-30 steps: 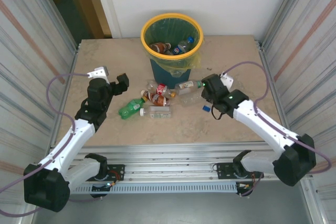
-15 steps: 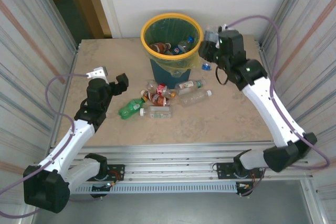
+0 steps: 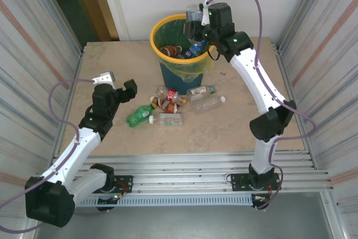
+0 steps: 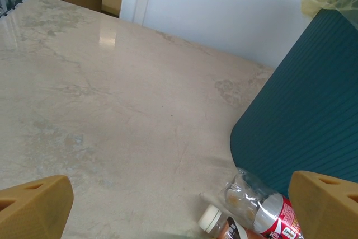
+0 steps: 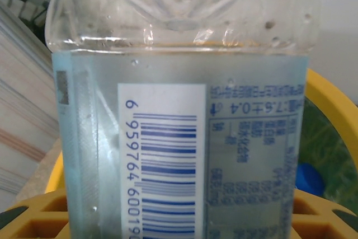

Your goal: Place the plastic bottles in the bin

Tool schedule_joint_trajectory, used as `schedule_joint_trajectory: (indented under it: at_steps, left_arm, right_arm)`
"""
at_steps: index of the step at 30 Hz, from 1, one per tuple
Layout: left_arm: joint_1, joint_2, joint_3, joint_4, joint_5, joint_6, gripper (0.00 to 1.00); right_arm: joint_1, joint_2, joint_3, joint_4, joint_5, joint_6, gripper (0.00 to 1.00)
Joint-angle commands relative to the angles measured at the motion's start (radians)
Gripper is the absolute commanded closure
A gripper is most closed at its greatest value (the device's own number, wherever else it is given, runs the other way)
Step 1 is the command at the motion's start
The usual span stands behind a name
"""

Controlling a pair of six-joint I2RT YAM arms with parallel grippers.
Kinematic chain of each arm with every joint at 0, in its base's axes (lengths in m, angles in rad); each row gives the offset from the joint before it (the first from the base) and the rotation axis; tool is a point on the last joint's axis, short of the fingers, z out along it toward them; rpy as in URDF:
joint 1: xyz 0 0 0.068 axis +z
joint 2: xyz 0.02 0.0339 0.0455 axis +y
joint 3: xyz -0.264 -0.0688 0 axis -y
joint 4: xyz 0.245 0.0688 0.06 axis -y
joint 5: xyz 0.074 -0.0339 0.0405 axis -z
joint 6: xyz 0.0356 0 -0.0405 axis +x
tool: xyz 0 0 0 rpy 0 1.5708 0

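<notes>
My right gripper [image 3: 197, 19] hangs over the back right of the bin [image 3: 154, 38], a teal bin with a yellow rim and a yellow-green liner, and is shut on a clear bottle [image 5: 184, 138] with a pale blue barcode label. That bottle stands between the pads of the right gripper [image 5: 184, 216], with the bin's rim [image 5: 331, 100] behind it. Several bottles lie inside the bin [image 3: 180, 50]. On the table lie a green bottle [image 3: 140, 117], a red-labelled cola bottle [image 3: 169, 99] and clear ones [image 3: 208, 103]. My left gripper [image 3: 119, 85] is open, left of the pile. In the left wrist view the left gripper [image 4: 184, 205] faces the bin wall [image 4: 302, 110] and the cola bottle [image 4: 263, 202].
Metal frame walls close in the table's left and right sides, with a white wall behind the bin. Bare marble [image 3: 235, 132] stretches in front of the bottle pile and along the left [image 4: 95, 99].
My right arm has lifted a clear bottle off the table and swung it up and back, over the bin's rim. The left arm has not moved.
</notes>
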State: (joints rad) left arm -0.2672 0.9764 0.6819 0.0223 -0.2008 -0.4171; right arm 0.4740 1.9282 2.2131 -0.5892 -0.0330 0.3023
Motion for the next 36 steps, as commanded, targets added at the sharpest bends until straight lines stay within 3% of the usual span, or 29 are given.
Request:
schedule_joint_trajectory:
  at_steps: [1, 8, 13, 24, 36]
  left_arm:
    - [0.008, -0.001, 0.01, -0.008, 0.015, -0.009, 0.01]
    - [0.009, 0.011, 0.015, -0.007, 0.02, -0.009, 0.01]
    - [0.011, 0.021, 0.016, -0.008, 0.021, -0.01, 0.01]
    - [0.01, 0.02, 0.019, -0.017, 0.023, -0.013, 0.01]
    - [0.01, 0.002, 0.019, -0.039, 0.006, -0.021, 0.01]
  right_arm:
    - [0.018, 0.068, 0.064, 0.036, -0.023, -0.075, 0.56]
    - [0.061, 0.209, 0.182, 0.014, -0.035, -0.127, 0.54]
    - [0.081, 0.241, 0.187, 0.012, -0.017, -0.146, 0.46]
    - [0.086, 0.253, 0.186, -0.021, -0.011, -0.149, 0.24]
    - [0.089, 0.184, 0.186, -0.024, 0.015, -0.169, 0.2]
